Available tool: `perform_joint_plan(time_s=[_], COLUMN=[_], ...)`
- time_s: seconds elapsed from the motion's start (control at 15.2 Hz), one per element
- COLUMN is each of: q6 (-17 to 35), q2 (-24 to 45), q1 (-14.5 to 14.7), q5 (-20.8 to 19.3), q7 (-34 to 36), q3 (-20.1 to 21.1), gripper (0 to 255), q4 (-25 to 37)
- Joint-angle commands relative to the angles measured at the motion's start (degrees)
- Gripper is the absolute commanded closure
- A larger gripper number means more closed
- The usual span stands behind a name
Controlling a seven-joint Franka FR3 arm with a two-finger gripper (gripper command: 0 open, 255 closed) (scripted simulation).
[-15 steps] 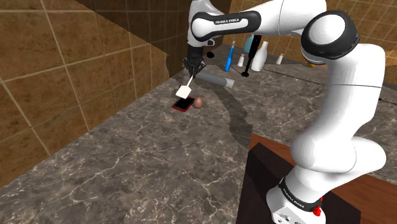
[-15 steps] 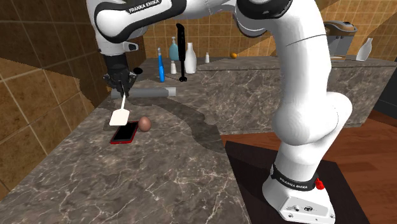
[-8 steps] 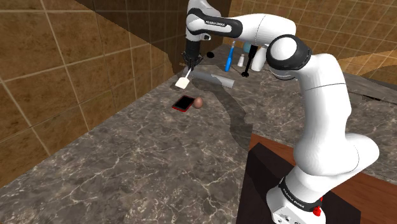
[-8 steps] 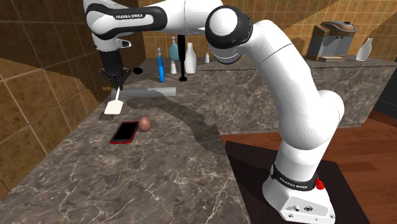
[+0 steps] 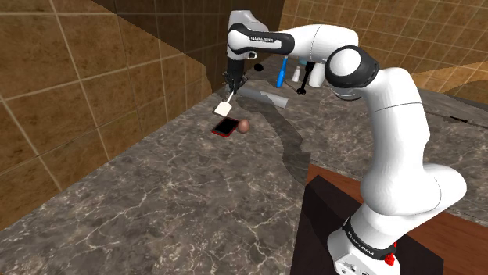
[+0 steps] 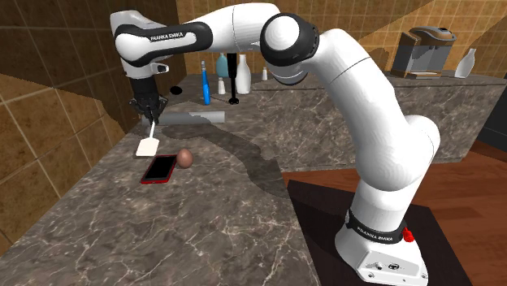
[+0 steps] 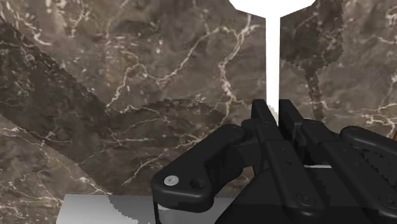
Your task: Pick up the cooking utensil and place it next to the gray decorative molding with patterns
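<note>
The white spatula (image 6: 147,145) hangs from the end effector (image 6: 150,113), handle uppermost and blade downward. The blade sits low over the dark marbled surface (image 6: 203,231); I cannot tell whether it touches. In the wrist view, the thin white handle (image 7: 272,57) runs straight out from between the black fingers (image 7: 262,121), which are clamped tight on its upper end, and the broad blade lies at the far end of the handle.

In the shoulder view, the spatula (image 5: 226,106) slants a little down and toward that view's left from the end effector (image 5: 233,86).

The gray molding (image 6: 192,119), a long bar lying flat on the surface, is just beyond the spatula, and the end effector hovers over its end at the second exterior view's left. In the wrist view, a pale gray piece (image 7: 108,209) shows just beside the fingers.

On the near side of the blade lies a red phone (image 6: 159,169), with a brown egg (image 6: 185,158) just beside it to the second exterior view's right.

Farther back on the surface stands a blue bottle (image 6: 205,84) near a tall black utensil (image 6: 231,69). A brown tiled wall (image 5: 70,86) borders the surface at the shoulder view's left.
</note>
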Motion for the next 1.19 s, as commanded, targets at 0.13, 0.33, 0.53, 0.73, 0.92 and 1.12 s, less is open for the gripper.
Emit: perform_joint_plan(time_s=[0.13,0.33,0.53,0.73,0.92,1.12], q6=[2.9,4.8,6.7,8.4,8.4,8.4], q2=[0.5,0.8,1.3,1.9,1.9,1.9], q1=[-0.8,-1.2,-1.6,-1.8,-1.8,-1.8], q5=[-0.4,-0.7,-1.1,-1.5,-1.5,-1.5], q7=[0.6,1.1,1.6,2.0,2.0,2.0], q3=[-0.2,-0.4,-0.6,-0.8,-0.8,-0.8], gripper=[255,255,255,255,255,255], q4=[-2.7,-4.6,-6.2,-7.5,-7.5,-7.5])
